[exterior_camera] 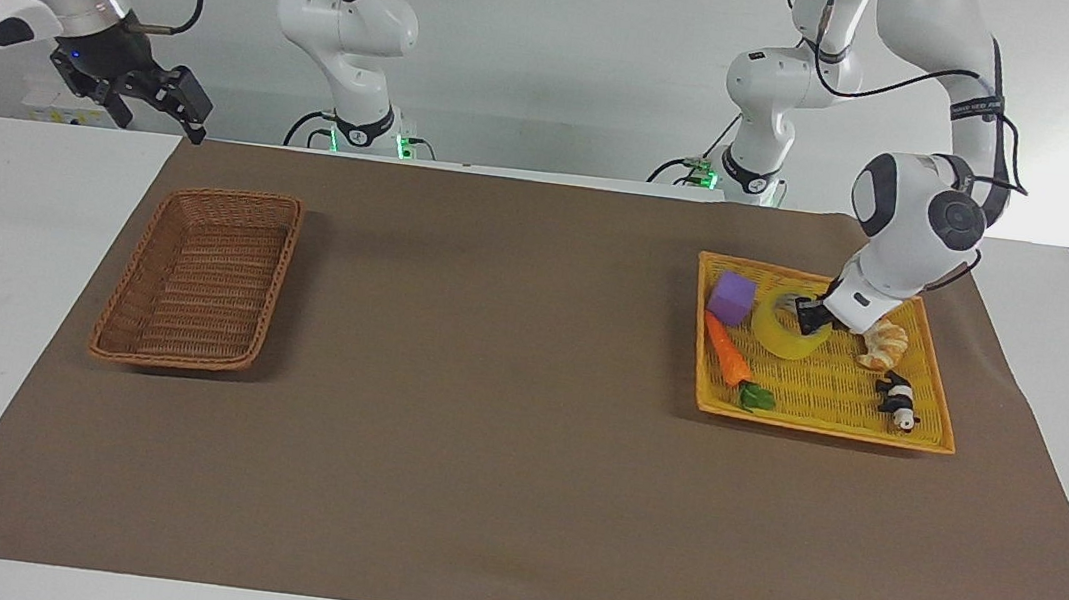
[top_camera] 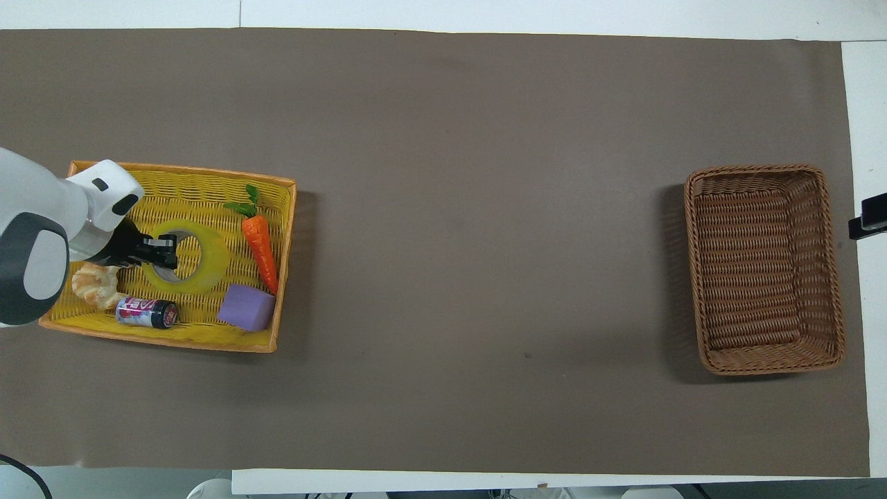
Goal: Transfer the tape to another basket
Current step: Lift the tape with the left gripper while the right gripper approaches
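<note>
The yellow tape [exterior_camera: 786,331] [top_camera: 202,260] hangs tilted just above the shallow yellow tray [exterior_camera: 812,424] [top_camera: 285,235]. My left gripper [exterior_camera: 809,316] [top_camera: 166,251] is shut on the roll's wall, with one finger inside the core. The brown wicker basket [exterior_camera: 111,327] [top_camera: 762,170] stands empty at the right arm's end of the table. Off the mat's corner beside that basket, my right gripper [exterior_camera: 147,100] waits open in the air; only its tip [top_camera: 866,225] shows in the overhead view.
In the yellow tray lie a purple block [exterior_camera: 730,298], a carrot [exterior_camera: 726,352], a croissant [exterior_camera: 882,345], a panda figure [exterior_camera: 897,400] and a small can [top_camera: 147,312]. A brown mat [exterior_camera: 504,387] covers the table between tray and basket.
</note>
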